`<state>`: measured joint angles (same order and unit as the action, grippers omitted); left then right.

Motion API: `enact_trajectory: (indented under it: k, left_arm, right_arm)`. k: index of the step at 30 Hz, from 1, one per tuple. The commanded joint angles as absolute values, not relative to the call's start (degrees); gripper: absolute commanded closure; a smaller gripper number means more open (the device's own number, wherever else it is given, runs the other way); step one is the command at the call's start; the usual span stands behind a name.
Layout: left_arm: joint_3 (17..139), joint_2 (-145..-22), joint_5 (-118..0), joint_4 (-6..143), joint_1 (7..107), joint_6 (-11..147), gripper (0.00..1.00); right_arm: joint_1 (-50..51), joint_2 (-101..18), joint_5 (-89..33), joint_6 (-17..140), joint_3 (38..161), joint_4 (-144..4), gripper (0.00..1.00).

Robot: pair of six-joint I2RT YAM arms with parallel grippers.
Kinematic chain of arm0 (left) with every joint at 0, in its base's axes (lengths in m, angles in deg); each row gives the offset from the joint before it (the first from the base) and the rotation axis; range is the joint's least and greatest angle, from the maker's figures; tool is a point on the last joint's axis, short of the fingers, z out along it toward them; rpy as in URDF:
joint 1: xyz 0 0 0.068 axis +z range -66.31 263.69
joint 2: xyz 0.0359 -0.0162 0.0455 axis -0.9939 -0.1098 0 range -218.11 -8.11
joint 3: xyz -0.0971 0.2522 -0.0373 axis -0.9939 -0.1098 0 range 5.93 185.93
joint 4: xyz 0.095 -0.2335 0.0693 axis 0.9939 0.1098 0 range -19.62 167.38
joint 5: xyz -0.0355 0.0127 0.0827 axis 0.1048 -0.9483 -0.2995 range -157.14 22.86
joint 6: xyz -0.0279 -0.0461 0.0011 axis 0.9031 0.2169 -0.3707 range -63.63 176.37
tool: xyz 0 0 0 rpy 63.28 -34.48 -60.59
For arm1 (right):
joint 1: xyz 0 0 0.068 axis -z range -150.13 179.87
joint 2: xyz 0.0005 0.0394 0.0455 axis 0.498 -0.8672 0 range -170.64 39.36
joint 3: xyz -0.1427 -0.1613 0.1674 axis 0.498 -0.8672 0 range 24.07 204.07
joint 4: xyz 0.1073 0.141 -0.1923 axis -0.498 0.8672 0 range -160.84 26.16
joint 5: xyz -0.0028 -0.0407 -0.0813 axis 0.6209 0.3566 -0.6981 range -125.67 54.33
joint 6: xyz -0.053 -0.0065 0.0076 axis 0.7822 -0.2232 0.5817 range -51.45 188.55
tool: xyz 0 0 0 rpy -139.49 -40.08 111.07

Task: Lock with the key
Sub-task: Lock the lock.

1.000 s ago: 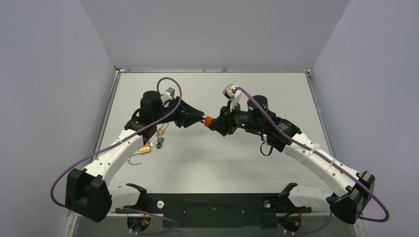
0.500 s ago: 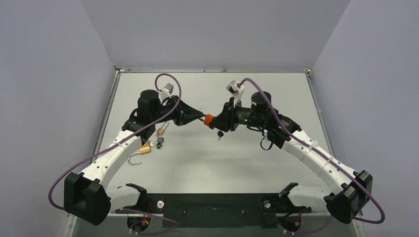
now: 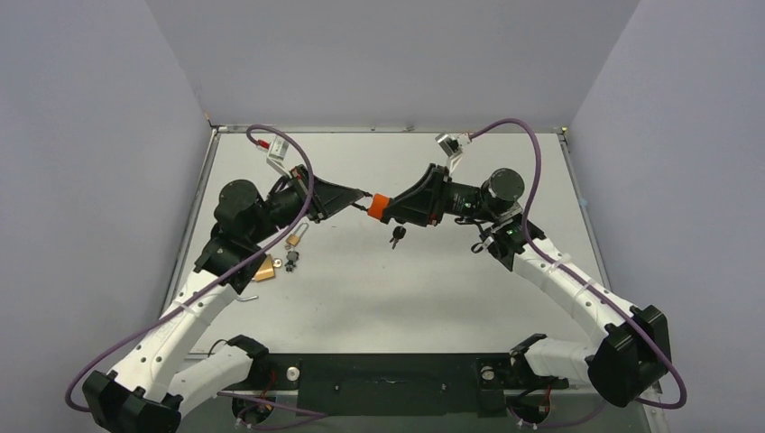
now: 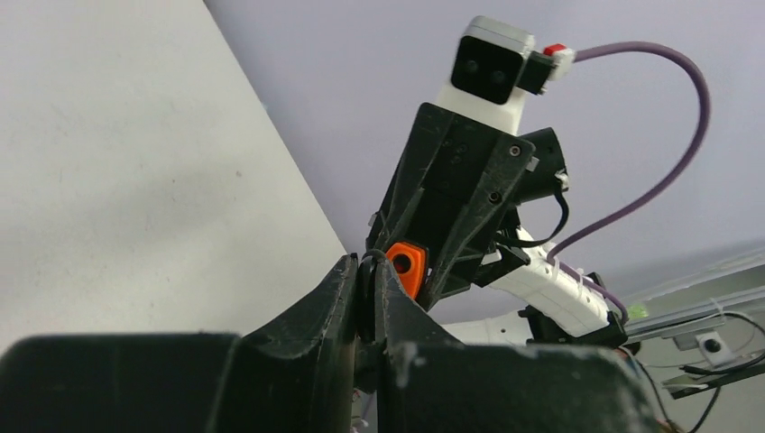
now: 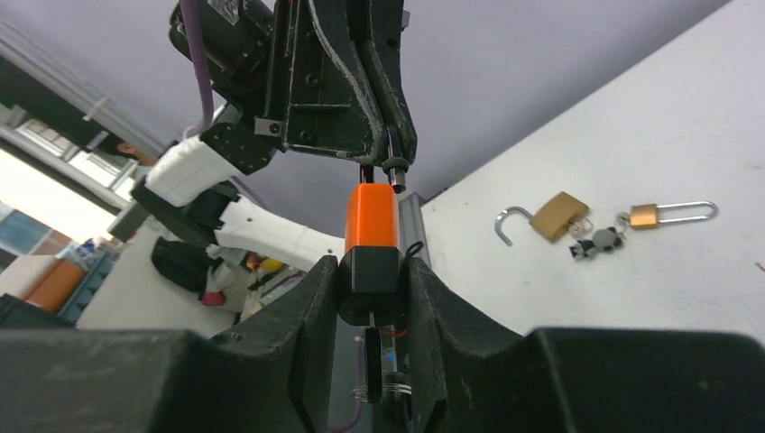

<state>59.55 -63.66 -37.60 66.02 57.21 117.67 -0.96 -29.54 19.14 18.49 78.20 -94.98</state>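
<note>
Padlock (image 3: 380,203), orange-bodied, held in the air above the table (image 3: 433,298) between the two arms. Right hand (image 5: 372,267) clamped on its black lower end. Key (image 5: 373,354) hangs beneath, half hidden between the fingers. Left hand (image 4: 363,267) pinched tight on dark loop (image 4: 371,256) at the far end, with the contact mostly covered. Open-shackled brass lock (image 5: 559,216) and long-shackled brass lock (image 5: 668,214) lie on the table; small dark bits between them are unclear.

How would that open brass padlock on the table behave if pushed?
The open brass padlock lies flat on the table, so it would probably slide, not roll. It looks like solid metal, likely heavy for its size. Standing open, it might pivot or snag.
</note>
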Motion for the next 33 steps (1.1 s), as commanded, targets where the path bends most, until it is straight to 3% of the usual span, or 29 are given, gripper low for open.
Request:
enact_trajectory:
  k: [1,25,30,33]
  left_arm:
    - [62.32,-60.7,-39.9,64.78,53.35,106.75,1.0]
    - [61.4,-57.46,-43.25,64.18,46.53,100.88,1.0]
    - [61.38,-57.96,-43.16,64.49,45.97,101.1,1.0]
    - [61.52,-58.51,-43.44,64.65,45.6,101.34,1.0]
  right_arm:
    - [1.25,-30.44,18.21,6.08,78.39,-118.5,1.0]
    - [1.29,-35.17,16.95,-11.57,78.01,-141.5,1.0]
    - [0.85,-35.36,16.36,-9.97,78.83,-139.17,1.0]
    - [-0.2,-34.03,15.78,-3.45,80.02,-128.23,1.0]
